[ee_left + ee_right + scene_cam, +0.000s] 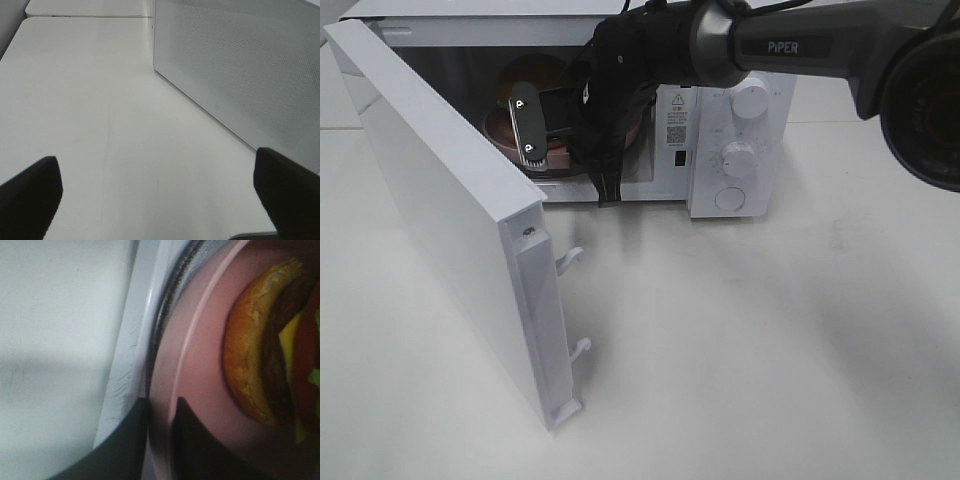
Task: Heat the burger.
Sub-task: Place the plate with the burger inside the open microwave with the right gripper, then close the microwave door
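The tall round burger with golden-brown bun sits on the flat pink round plate inside the open white microwave oven. The right pincer has its jaws close on both sides of the plate's near rim, pinching or released I cannot tell; the burger lies just beyond its tips, deeper inside. The left pincer hangs released and empty above the tabletop, well apart.
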### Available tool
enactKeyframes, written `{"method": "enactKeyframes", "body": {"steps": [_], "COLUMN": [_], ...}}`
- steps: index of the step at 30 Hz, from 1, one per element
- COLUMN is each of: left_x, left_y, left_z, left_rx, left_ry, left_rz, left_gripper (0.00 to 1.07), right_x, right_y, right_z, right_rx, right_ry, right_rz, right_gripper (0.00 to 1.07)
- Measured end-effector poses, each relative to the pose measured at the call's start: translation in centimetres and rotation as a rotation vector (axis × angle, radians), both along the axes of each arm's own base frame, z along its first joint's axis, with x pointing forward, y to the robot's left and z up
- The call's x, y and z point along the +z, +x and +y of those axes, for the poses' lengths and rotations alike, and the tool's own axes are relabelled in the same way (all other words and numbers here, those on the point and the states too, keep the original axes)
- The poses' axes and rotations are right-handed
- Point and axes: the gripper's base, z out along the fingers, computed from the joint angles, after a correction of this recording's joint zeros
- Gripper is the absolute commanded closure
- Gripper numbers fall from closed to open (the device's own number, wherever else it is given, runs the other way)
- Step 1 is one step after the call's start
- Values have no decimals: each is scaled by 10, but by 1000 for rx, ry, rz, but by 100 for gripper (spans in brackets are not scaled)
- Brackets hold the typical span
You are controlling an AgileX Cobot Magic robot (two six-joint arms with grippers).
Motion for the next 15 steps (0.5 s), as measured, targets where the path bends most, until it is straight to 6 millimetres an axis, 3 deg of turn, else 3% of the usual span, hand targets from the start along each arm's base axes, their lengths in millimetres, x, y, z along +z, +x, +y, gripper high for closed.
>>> {"method": "enactKeyframes", "body": {"steps": [3, 5, 7, 15], "left_x": [0, 0, 0, 0], "left_y": [0, 0, 0, 0], "left_z": [0, 0, 0, 0], "left_rx": [0, 0, 0, 0], "left_ry": [0, 0, 0, 0], "left_rz": [0, 0, 0, 0], "left_gripper": [10, 10, 10, 10], "right_x": [2, 3, 3, 7], "right_y": [1, 2, 2, -1], "right_z": [1, 1, 1, 1], "right_rx": [-8, -10, -11, -62], "right_ry": [12, 20, 24, 71], "right_rz": [-8, -14, -16, 13], "right_gripper": [70, 55, 49, 40]}}
